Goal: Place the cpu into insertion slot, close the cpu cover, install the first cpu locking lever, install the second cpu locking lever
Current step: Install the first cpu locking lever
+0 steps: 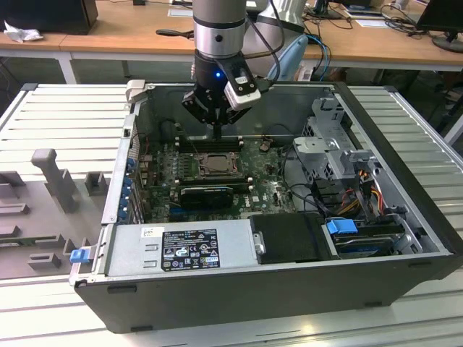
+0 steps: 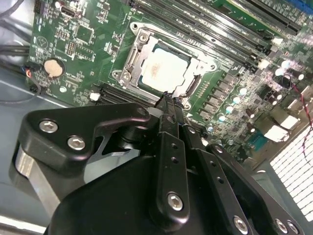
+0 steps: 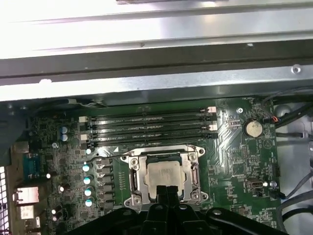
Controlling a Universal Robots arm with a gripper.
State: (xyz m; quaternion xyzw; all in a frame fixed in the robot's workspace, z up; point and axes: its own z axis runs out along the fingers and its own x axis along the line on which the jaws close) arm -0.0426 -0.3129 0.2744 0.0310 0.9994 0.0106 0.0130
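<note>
Cpu (image 3: pixel 164 174) seated in insertion slot (image 3: pixel 188 171) beneath lowered cpu cover (image 3: pixel 133 181). Gripper (image 3: pixel 164 190) jaws together, empty, tips at socket edge. Likely risk: skidding off the metal frame, scraping green board (image 3: pixel 234 147).

The cpu (image 3: pixel 164 172), pale grey-silver square, sits flat in the insertion slot (image 1: pixel 214 164), mid-board toward the far side. The cpu cover (image 3: pixel 134 177), silver frame, lies flat over it; chip shows through window.

Pale silver cpu (image 3: pixel 167 172), green circuit board (image 3: pixel 234 157), black pincer (image 3: pixel 164 189)
</note>
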